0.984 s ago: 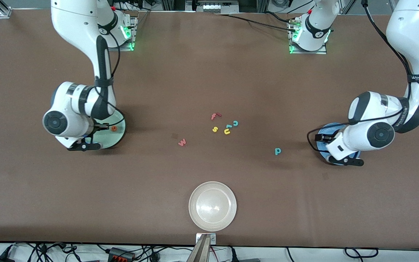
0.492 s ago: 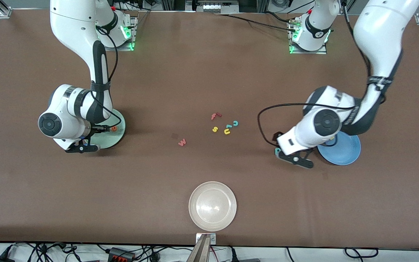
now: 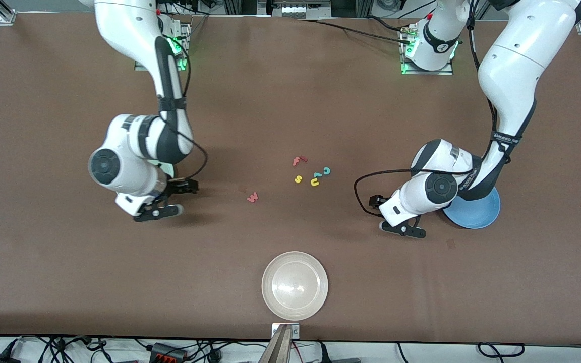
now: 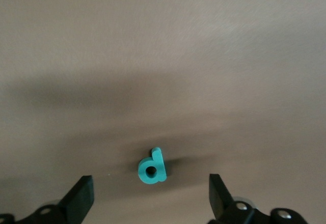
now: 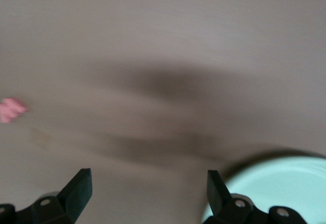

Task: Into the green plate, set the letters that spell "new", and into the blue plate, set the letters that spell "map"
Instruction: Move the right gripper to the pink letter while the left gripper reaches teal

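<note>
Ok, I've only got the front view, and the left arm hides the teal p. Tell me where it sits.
Observer: The left wrist view shows the teal p lying on the table, between the left gripper's open fingers, untouched.
Operator: Now check the right gripper for me.
Observer: The right wrist view shows the right gripper open with nothing between its fingers, over table beside the green plate's rim.
Operator: And give me the w.
Observer: The salmon w sits at the edge of that view, well clear of the fingers.
</note>
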Robot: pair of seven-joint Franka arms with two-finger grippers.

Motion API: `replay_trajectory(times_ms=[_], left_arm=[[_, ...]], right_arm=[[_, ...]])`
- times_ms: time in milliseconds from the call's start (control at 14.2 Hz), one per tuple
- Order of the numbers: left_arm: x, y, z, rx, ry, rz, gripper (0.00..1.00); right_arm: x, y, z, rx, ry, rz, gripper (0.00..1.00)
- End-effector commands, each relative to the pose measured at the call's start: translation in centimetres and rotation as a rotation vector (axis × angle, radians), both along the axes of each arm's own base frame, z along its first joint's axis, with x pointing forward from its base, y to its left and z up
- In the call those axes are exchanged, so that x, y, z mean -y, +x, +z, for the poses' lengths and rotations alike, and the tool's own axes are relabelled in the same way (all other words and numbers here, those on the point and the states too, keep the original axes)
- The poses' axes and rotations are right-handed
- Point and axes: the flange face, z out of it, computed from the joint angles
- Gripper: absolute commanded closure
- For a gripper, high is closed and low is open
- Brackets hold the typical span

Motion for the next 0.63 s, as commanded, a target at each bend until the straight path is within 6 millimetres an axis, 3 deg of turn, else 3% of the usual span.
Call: replay_trajectory(times_ms=[0, 211, 351, 562], left_arm=[[-0.3, -0.1, -1.5, 0.018, 0.048, -0.015, 0.15], [-0.2, -0.3, -1.7, 0.014, 0.049, -0.017, 0.52], [-0.2, -0.4, -2.4, 0.005, 0.046, -0.016, 0.65], [-0.2, -0.3, -2.4, 0.005, 0.047, -0.015, 0.80]], right_arm=[[-5.2, 0.7, 0.1, 0.015, 0.052, -0.061, 0.08], [-6.7, 0.1, -1.0, -0.029, 0.035, -0.301, 0.09], [-7.1, 0.1, -1.4, -0.044, 0.015, -0.471, 0.14], [-10.3, -0.2, -3.2, -0.080, -0.023, -0.715, 0.21]])
